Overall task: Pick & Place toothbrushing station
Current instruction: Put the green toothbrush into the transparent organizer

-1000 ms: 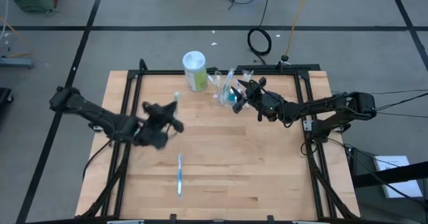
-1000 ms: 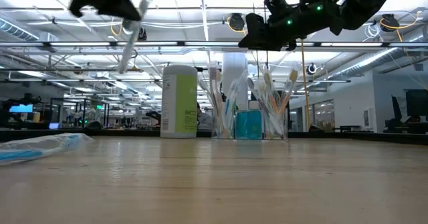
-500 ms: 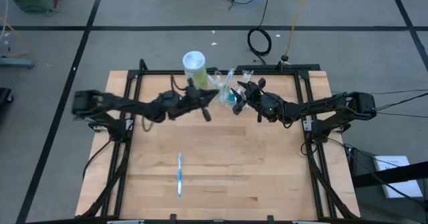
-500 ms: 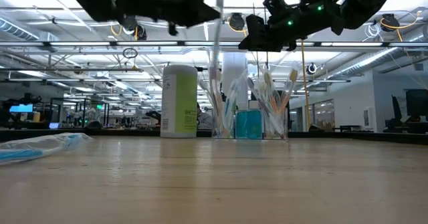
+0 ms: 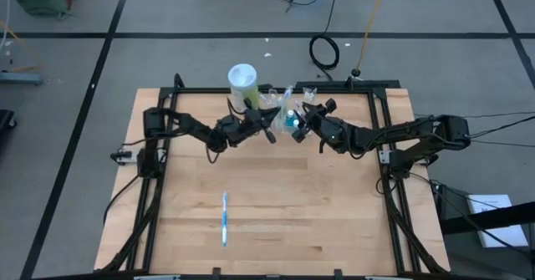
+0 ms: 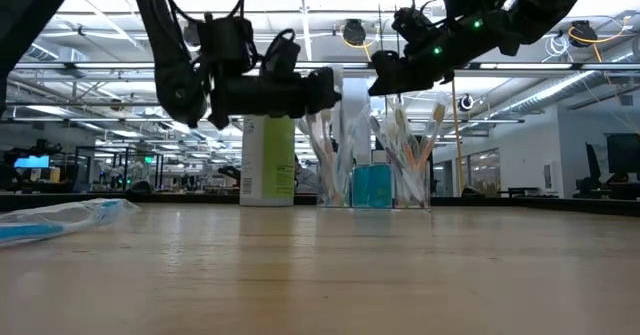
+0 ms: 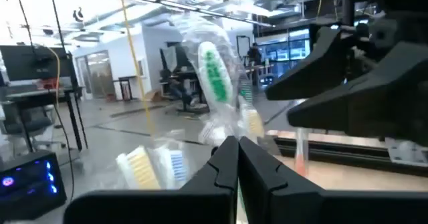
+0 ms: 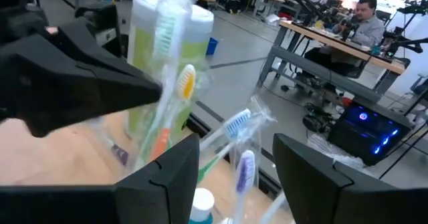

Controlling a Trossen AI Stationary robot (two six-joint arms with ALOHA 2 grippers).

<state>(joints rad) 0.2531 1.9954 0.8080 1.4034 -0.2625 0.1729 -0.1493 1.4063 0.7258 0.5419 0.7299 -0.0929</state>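
A clear cup holding several toothbrushes and two small teal bottles stands at the table's far edge. My left gripper reaches in level from the left, just beside the cup, and is shut on a plastic-wrapped toothbrush with green bristles. My right gripper hovers open on the cup's right side, above the brush heads, touching nothing. Another wrapped toothbrush with a blue handle lies flat on the table near the front. My left gripper pinches the wrapped toothbrush by its handle, below the head, between its two fingertips. The fingers come in level from the table's left and lie across the brush. The brush stands about upright, head up, lifted clear of the table; its lower end is hidden.
A white-and-green canister stands just left of the cup, close behind my left arm. Black frame rails run along the table's left and right sides. The two grippers are close together at the cup.
My left gripper has swept from the table's left middle toward the far edge and the cup, sinking and turning level, still shut on the wrapped toothbrush. The brush has gone from slanted to about upright. My right gripper has tipped down slightly and stays open.
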